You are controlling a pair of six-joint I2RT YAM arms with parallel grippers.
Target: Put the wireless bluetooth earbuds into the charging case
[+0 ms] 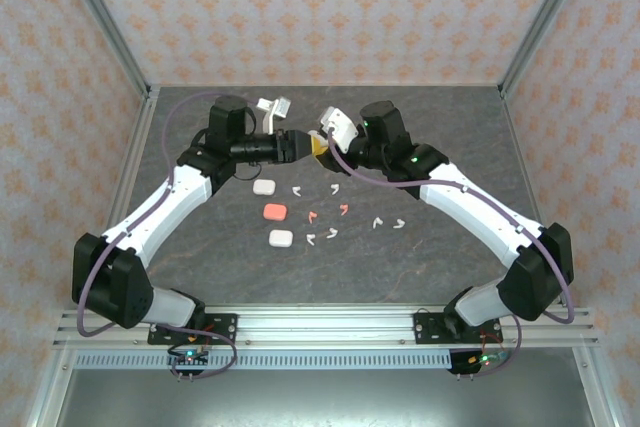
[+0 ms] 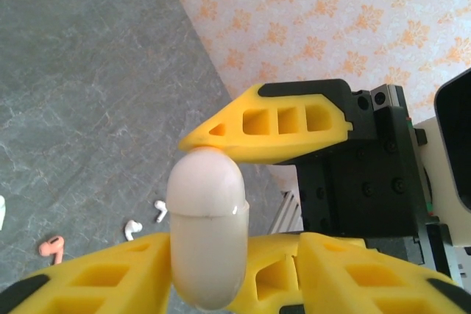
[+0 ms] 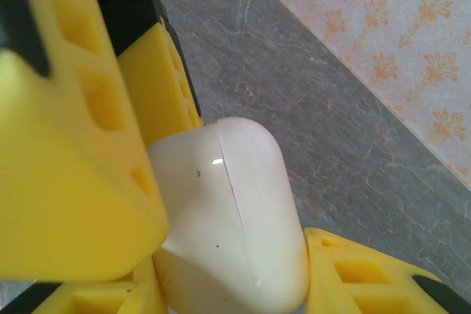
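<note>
- Left of the meeting point: left gripper, raised above the far middle of the table, pointing right, tip to tip with the other arm's fingers. From the left wrist, still closing in on the lower body of the held case, one yellow finger at each side.
- On the table just nearer than that, in a short column: upper white case, salmon case, lower white case — lying flat, apart from one another.
- Between the two sets of fingers, off the table: held case — white, pebble-shaped, lid seam closed, rounded top touching a yellow finger of the right arm.
- Right of the case column, loose on the table: six white earbuds. Two at the far edge of the scatter, two beside the lower white case, two side by side at the right end.
- In the middle of that scatter: two salmon earbuds, apart from each other, also lying on the table.
- Right of the meeting point: right gripper, pointing left, clamped on the same held case. From the right wrist, one finger pressed on its left side, the other against its lower right.
</note>
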